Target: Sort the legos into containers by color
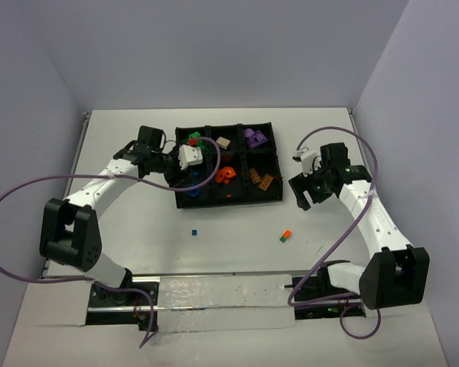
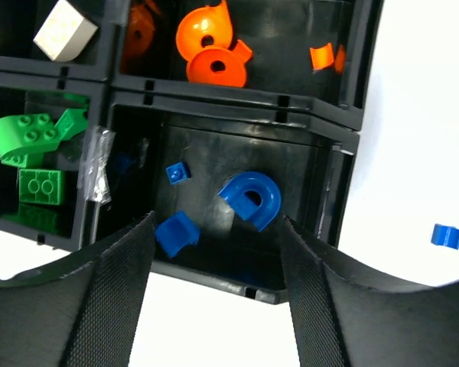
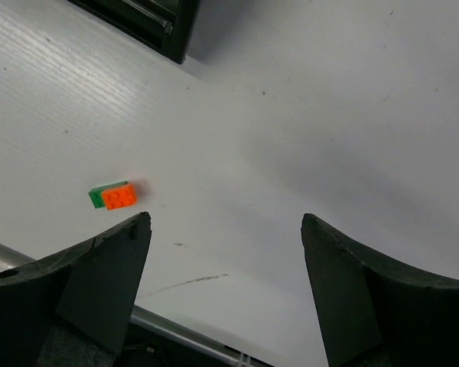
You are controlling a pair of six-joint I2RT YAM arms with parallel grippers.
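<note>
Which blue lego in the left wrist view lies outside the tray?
The small blue brick on the bare table, beside the tray; the blue arch and two smaller pieces lie inside a compartment.

You have the tray [image 1: 245, 200] at the far middle of the table [image 1: 214, 260]. Your left gripper [image 2: 218, 229] hangs over its near-left compartment [image 2: 214, 157], in which an arch piece [image 2: 251, 199] lies. Your right gripper [image 3: 226, 229] is right of the tray, over the table. Before the tray, a single small brick [image 1: 193, 230] lies toward the left and two bricks [image 3: 113, 196], touching each other, toward the right.
</note>
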